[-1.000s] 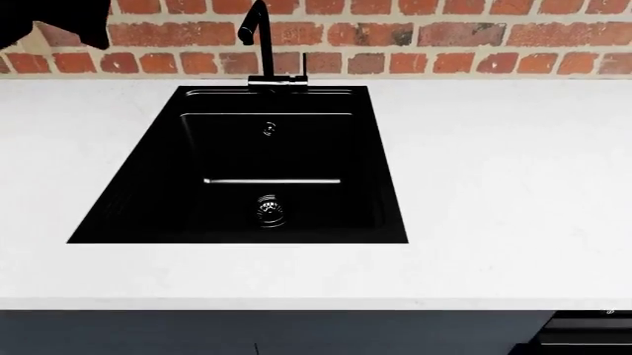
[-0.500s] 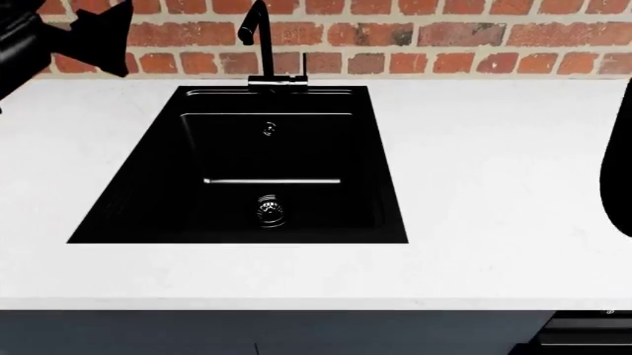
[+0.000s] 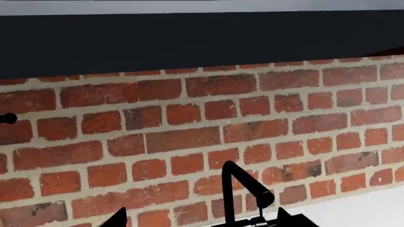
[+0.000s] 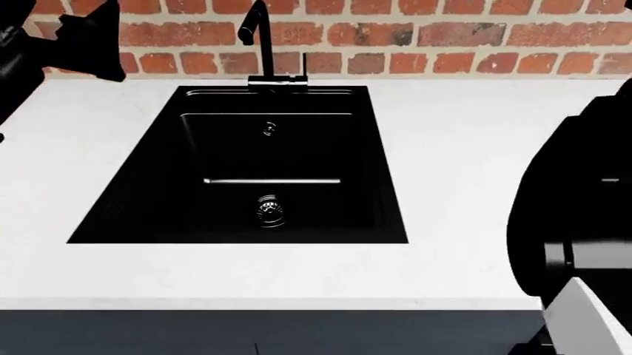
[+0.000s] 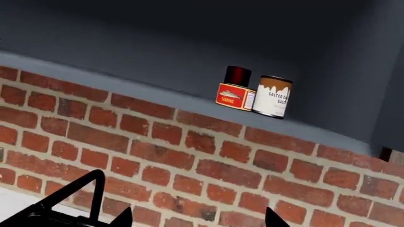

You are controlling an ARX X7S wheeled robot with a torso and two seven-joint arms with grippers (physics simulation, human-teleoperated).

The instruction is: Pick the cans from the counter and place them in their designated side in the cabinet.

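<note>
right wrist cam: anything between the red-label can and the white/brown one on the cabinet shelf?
Nothing. In the right wrist view the red-label can and the white-and-brown can stand side by side on the cabinet shelf, nearly touching; a dark can sits behind the red-label can.

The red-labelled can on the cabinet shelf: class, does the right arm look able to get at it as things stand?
Probably yes. In the right wrist view the red-labelled can stands at the open shelf's front edge, nothing before it; the white-and-brown can stands close beside it, so the fingers have little room on that side.
</note>
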